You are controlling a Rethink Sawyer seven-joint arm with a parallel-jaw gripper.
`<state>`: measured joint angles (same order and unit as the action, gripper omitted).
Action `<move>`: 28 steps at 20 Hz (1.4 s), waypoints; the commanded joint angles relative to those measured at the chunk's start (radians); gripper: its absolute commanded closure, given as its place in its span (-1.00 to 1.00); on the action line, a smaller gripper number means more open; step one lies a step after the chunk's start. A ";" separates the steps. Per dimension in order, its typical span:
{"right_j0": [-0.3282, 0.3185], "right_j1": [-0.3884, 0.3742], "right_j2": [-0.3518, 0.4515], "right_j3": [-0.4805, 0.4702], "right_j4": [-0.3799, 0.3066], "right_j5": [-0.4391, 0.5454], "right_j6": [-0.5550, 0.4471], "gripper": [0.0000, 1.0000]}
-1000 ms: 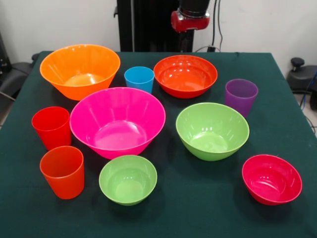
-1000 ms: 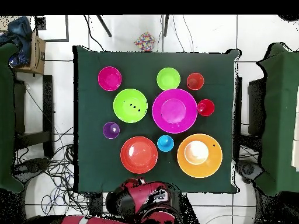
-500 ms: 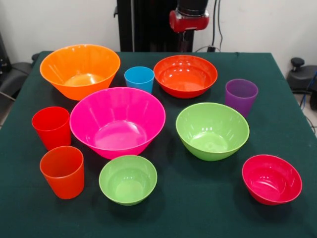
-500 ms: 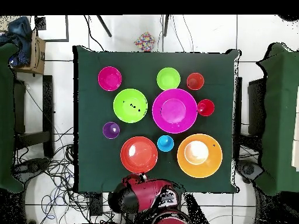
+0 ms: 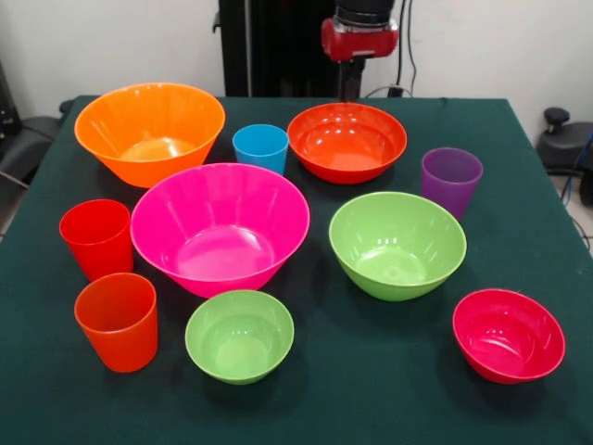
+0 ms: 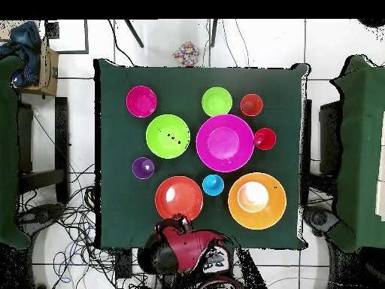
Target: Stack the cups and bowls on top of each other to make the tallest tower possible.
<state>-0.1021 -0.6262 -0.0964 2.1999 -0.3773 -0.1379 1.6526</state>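
Green table cloth (image 5: 371, 389), cardboard box (image 6: 46, 60), floor cables (image 6: 71, 218)

A glossy red arm (image 5: 359, 37) housing capped by a black cylindrical section

No legible text or labels, apparently.

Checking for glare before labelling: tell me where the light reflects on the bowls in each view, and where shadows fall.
Front view: soft white highlights sit on the inner floors of the pink bowl, medium green bowl and orange bowl; faint shadows lie on the green cloth beside each piece. Overhead view: a bright patch washes out the orange bowl's centre; shadows are barely visible.
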 commanded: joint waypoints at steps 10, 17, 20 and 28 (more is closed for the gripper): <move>0.140 0.044 -0.051 -0.133 0.004 -0.228 0.052 1.00; 0.086 0.033 0.102 -0.198 -0.223 0.146 -0.169 1.00; 0.046 0.023 0.177 -0.189 -0.338 0.203 -0.210 1.00; 0.064 -0.014 0.115 -0.159 -0.305 0.086 0.135 1.00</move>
<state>-0.0713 -0.6258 -0.0269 2.1031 -0.7102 0.0089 1.6528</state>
